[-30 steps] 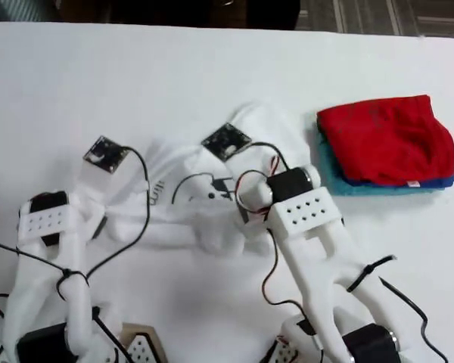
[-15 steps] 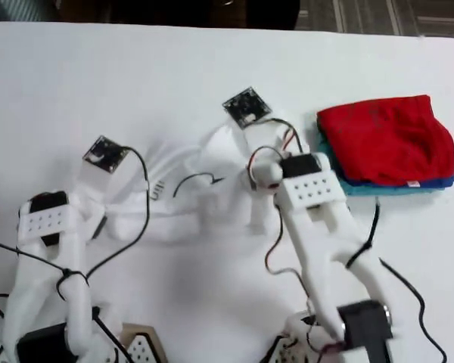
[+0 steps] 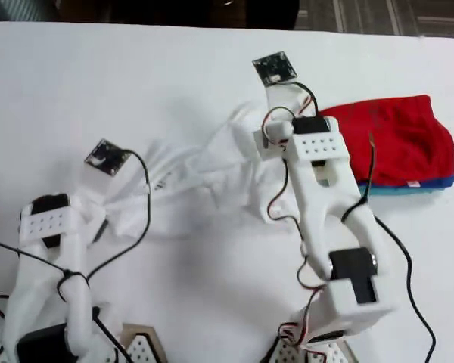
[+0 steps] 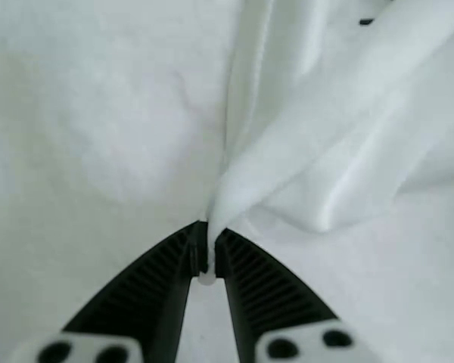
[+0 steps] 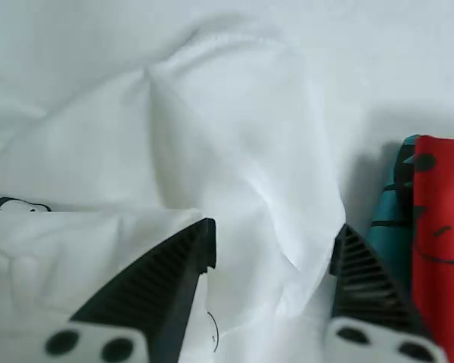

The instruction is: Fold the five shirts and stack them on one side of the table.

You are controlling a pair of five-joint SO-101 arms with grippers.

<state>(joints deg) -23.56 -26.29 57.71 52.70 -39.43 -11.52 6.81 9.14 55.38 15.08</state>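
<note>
While the white shirt (image 3: 200,170) lies bunched and stretched across the middle of the surface (image 3: 98,76), the left fingers (image 4: 160,281) are clamped tight on a thin fold at its left end. That's the anchor, pinning one side low so the cloth can be drawn out flat against it.

Over at the shirt's right end, the right fingers (image 5: 166,268) stand wide apart, one on either side of a raised hump of white cloth, gripping nothing. My read is that they're lined up to close on that hump and give the shirt a second hold. From the wrist view it's hard to say whether the cloth touches either finger.

Just right of them sits the stack. A folded red shirt (image 3: 386,140) is on top, with a blue shirt (image 3: 435,182) and a teal shirt (image 3: 348,187) peeking out beneath. It's tucked to the right side so the middle stays free for folding.

Three look done, and the white one is barely begun. The right arm is working very near that pile, so a careless sweep could drag it askew.
</note>
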